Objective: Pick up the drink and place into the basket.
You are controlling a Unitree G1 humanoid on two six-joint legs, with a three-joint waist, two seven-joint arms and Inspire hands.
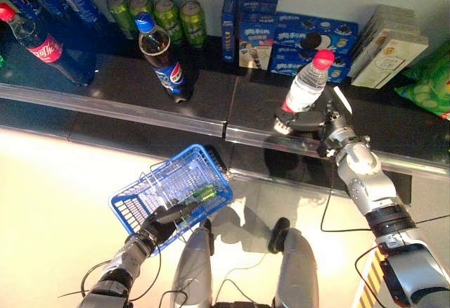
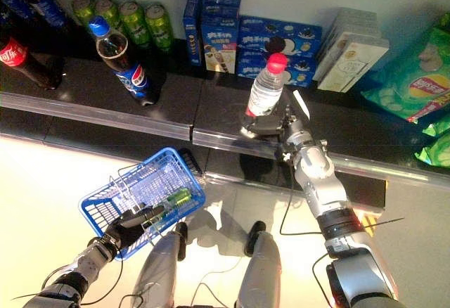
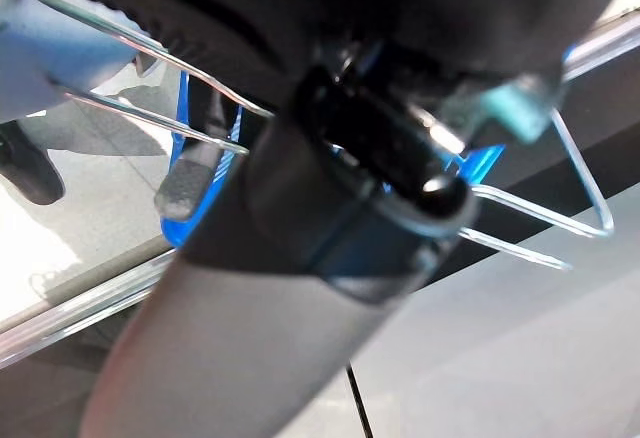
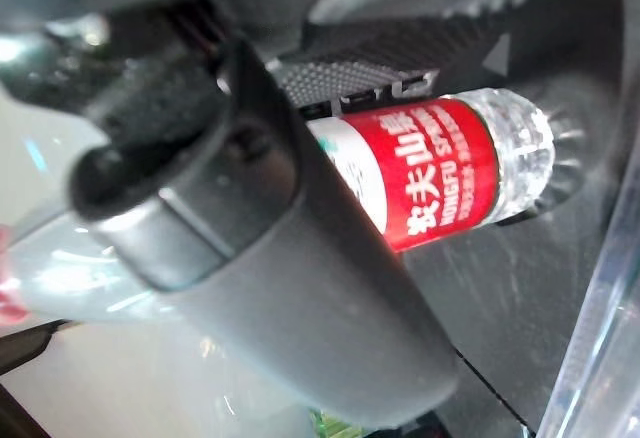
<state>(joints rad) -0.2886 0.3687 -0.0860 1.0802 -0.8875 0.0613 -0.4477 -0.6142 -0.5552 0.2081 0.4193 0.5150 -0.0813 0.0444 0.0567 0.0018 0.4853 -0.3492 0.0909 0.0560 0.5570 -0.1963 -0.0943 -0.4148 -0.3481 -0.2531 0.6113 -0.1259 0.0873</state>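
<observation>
A clear water bottle (image 1: 307, 83) with a red cap and red label stands on the dark shelf (image 1: 211, 90). My right hand (image 1: 309, 122) is open round its lower part; the right wrist view shows the bottle (image 4: 450, 173) between the spread thumb and fingers, not yet gripped. My left hand (image 1: 160, 223) is shut on the thin wire handles (image 3: 150, 108) of the blue basket (image 1: 172, 188), which hangs at the lower left, off the floor. A green drink (image 1: 204, 193) lies inside the basket.
On the shelf stand a cola bottle with a blue cap (image 1: 160, 55), green cans (image 1: 158, 14), a red-capped cola bottle (image 1: 39, 41), blue biscuit boxes (image 1: 295, 41), white boxes (image 1: 390, 51) and green snack bags (image 2: 415, 86). A clear rail (image 1: 140, 114) runs along the shelf's front edge.
</observation>
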